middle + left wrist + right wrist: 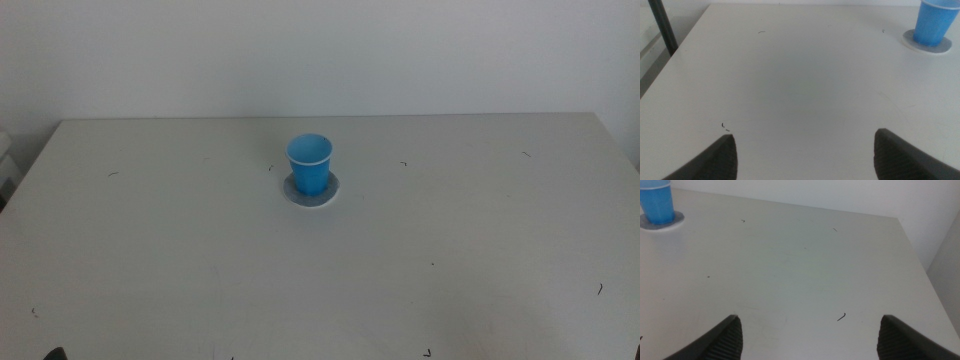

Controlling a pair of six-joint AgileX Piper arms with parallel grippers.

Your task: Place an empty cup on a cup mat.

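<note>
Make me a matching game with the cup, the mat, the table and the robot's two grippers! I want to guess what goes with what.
Things:
1. cup
2. cup mat
3. table
4. left gripper and right gripper

Descriptions:
A. wide pale surface with small dark marks
B. bright blue, standing upright
C. open, holding nothing, away from the cup
D. flat grey disc under the cup

Pairs: 1-B, 2-D, 3-A, 4-C

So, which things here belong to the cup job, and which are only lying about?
Belong to the job:
- the cup, standing upright on the mat
- the cup mat, under it
- left gripper and right gripper, both open, away from the cup

Only there:
- the table
</note>
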